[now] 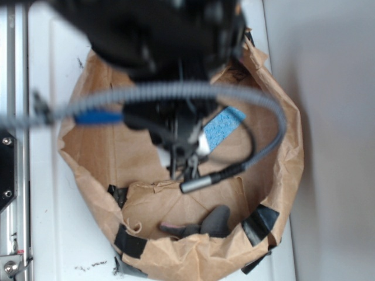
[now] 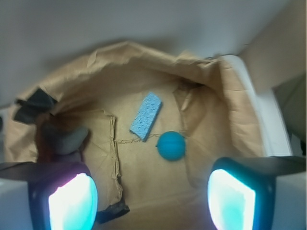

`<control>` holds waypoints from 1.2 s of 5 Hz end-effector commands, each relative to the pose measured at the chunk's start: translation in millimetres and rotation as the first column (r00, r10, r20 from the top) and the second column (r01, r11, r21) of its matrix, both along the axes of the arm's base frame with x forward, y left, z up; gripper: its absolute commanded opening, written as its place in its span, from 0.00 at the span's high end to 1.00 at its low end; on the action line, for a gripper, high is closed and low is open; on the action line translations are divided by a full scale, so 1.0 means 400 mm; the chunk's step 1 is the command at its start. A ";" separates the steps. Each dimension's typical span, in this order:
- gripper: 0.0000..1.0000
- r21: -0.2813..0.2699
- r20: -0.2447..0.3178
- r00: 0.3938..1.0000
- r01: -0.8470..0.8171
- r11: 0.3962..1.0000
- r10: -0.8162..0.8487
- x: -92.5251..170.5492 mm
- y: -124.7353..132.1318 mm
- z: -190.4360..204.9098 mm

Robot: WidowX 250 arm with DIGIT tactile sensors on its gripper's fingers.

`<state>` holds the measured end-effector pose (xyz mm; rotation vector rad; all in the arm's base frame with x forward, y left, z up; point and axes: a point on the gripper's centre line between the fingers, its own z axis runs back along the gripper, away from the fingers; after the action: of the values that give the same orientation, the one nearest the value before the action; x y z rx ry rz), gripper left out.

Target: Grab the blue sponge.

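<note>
Hovering over the blue sponge (image 2: 146, 116), hand (image 2: 152, 196) spread apart and empty.
You next descend onto it, avoiding the teal ball (image 2: 171, 145) just beside.

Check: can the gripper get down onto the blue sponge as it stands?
Probably yes. The blue sponge lies flat and uncovered on the paper, apart from the ball, and the gripper has its jaws spread wide above.

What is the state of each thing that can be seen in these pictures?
blue sponge: lying flat on the paper, not gripped.
ball: resting beside the sponge, apart from it.
gripper: open, above the bowl, holding nothing.
paper bowl: crumpled, walls taped.
grey object: lying at the wall.
</note>
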<state>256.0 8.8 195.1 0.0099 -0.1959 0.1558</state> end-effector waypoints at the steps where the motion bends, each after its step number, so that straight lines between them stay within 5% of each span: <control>1: 0.00 0.012 0.018 0.997 0.078 0.997 -0.078 0.062 -0.019 -0.105; 3: 0.00 -0.002 -0.103 0.981 -0.165 0.986 0.164 0.075 -0.016 -0.191; 4: 0.00 0.027 -0.111 0.956 -0.271 0.962 0.272 0.068 -0.030 -0.219; 6: 0.00 0.067 -0.064 0.984 -0.163 0.984 0.167 0.121 -0.043 -0.342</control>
<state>303.4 -2.5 45.5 0.1049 -0.0899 0.3281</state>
